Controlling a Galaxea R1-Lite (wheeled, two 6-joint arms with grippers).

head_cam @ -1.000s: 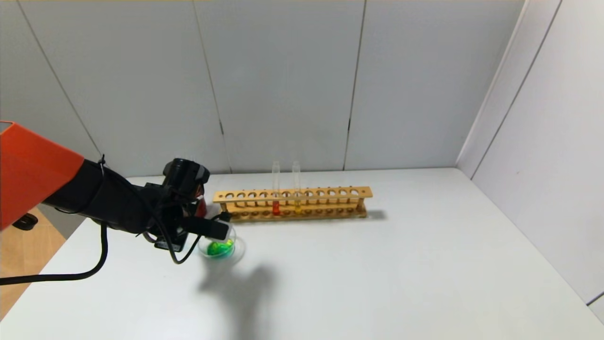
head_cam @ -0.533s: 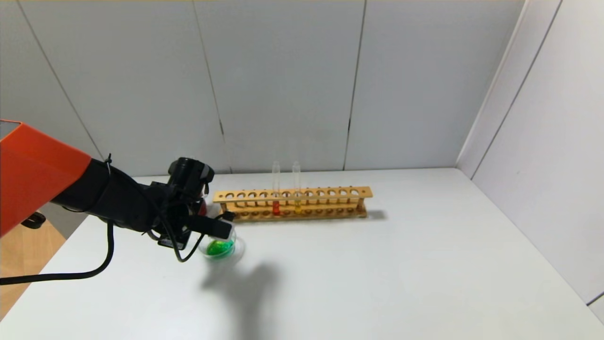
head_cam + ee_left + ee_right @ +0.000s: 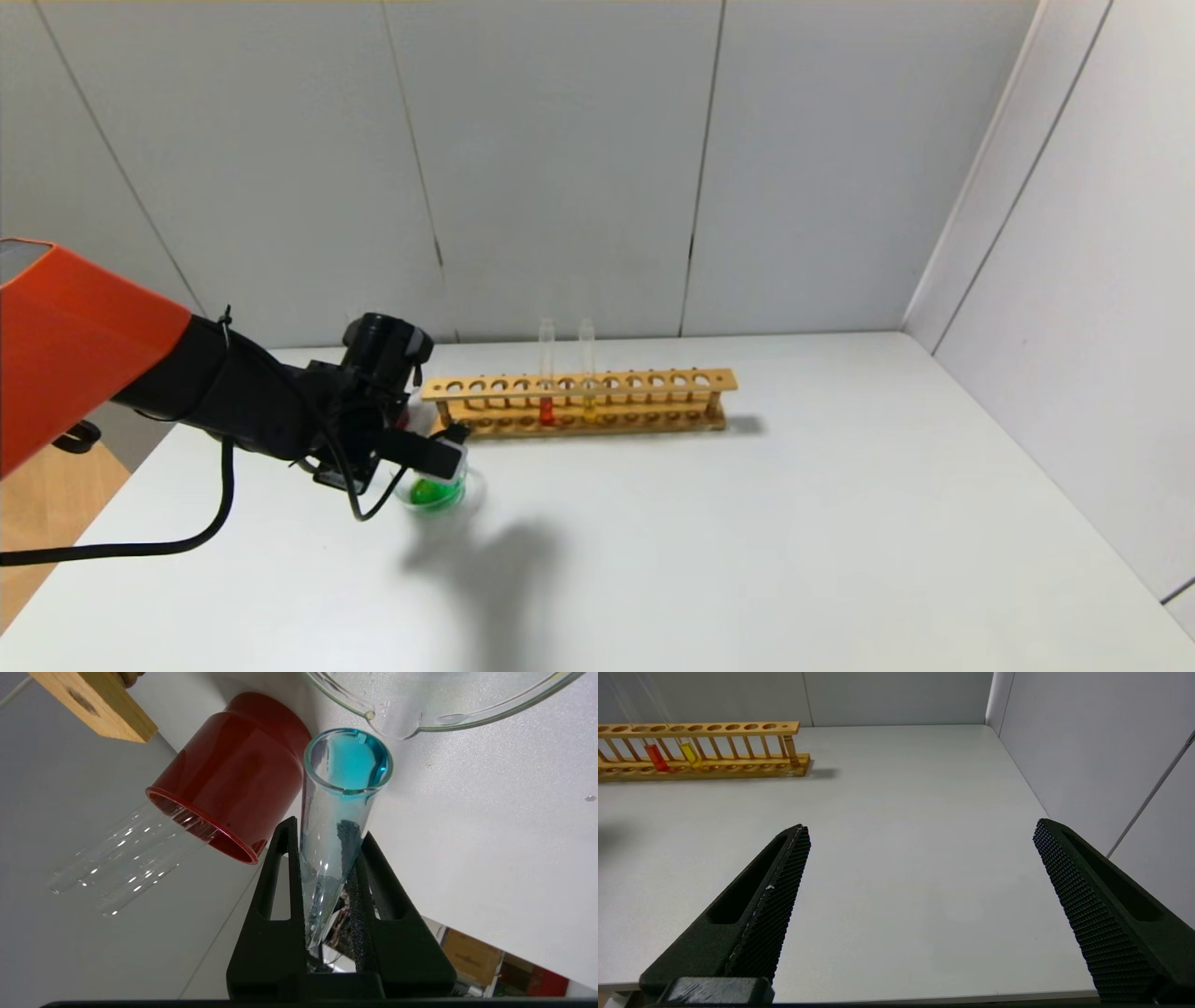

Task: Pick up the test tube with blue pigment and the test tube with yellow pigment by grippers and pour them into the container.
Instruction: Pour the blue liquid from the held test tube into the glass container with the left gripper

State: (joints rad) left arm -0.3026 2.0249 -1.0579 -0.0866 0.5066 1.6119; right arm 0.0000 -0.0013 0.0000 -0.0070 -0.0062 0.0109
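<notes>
My left gripper (image 3: 437,455) hangs just over the container (image 3: 473,487), a shallow clear glass dish that holds green liquid. In the left wrist view the left gripper (image 3: 328,829) is shut on the test tube with blue pigment (image 3: 334,826). The tube's mouth, tinted teal, points at the table right beside the container's pouring lip (image 3: 373,716). A tube with yellow liquid is in view. My right gripper (image 3: 922,828) is open and empty above bare table, out of the head view.
A wooden rack (image 3: 653,381) at the back holds a red-liquid tube (image 3: 546,409) and a yellow tube (image 3: 588,407). A dark red cup (image 3: 233,770) with clear empty tubes (image 3: 126,858) stands beside the dish, behind my left gripper. Walls close the back and right.
My left arm has shifted slightly right and toward the rack over the dish, still holding the tube. The rack and dish have not moved.
</notes>
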